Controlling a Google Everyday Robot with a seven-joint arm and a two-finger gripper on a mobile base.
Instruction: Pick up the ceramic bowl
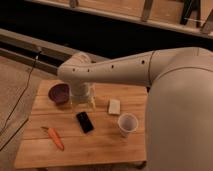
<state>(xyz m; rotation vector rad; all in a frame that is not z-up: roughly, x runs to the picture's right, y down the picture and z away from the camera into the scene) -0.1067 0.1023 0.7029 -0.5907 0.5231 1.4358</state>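
The ceramic bowl (59,92) is dark purple-maroon and sits on the wooden table (100,140) near its far left corner. My gripper (83,101) hangs down from the white arm (115,70) just right of the bowl, close beside it over the table top. The arm reaches in from the right and bends above the bowl's right side. The bowl's right rim lies next to the gripper body.
A black phone (84,121) lies in the table's middle. An orange carrot (55,138) lies at front left. A white paper cup (127,124) stands at right. A pale block (114,106) lies behind it. A dark cable (20,95) runs along the floor at left.
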